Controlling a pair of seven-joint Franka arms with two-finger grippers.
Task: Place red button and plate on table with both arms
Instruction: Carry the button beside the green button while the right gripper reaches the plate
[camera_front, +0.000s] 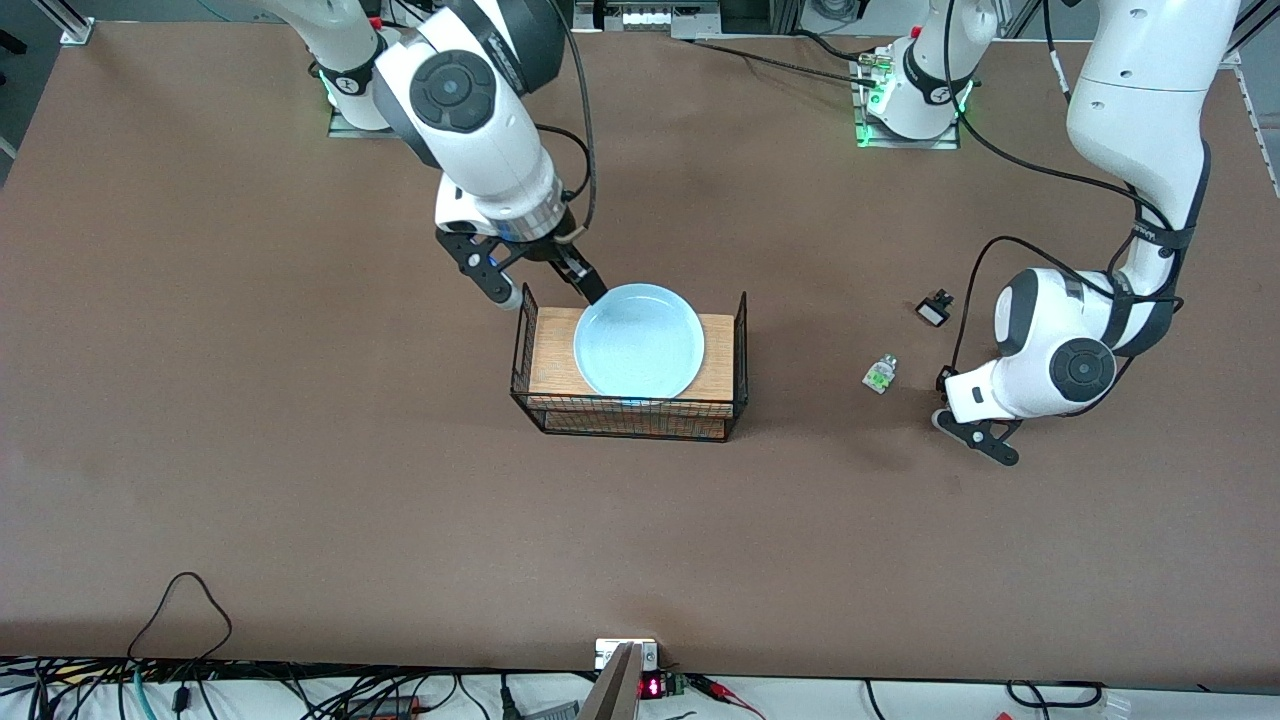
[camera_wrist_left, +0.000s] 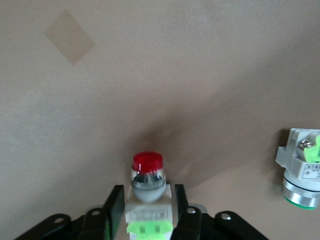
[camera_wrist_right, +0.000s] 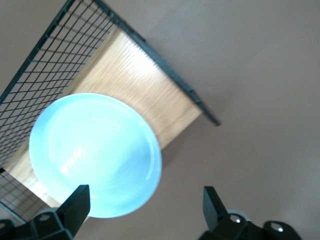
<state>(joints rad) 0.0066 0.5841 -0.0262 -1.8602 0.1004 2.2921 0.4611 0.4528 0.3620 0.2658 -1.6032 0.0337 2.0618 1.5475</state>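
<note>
The open right gripper (camera_front: 548, 284) hovered at the rim of the stiff, slick, breakable plate (camera_front: 639, 340) on the wire-sided wooden board (camera_front: 553, 352), best pinched at its rim, while the left gripper (camera_wrist_left: 145, 212) was releasing the light, rigid red button (camera_wrist_left: 148, 190), low over the table (camera_front: 300, 480).

red button (camera_wrist_left: 148, 192) base cut off, white-green part (camera_wrist_left: 301, 172) partly cropped

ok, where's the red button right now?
Between the left gripper's opening fingers, seen in the left wrist view as the red button, toward the left arm's end of the table, beside the white-green part.
</note>
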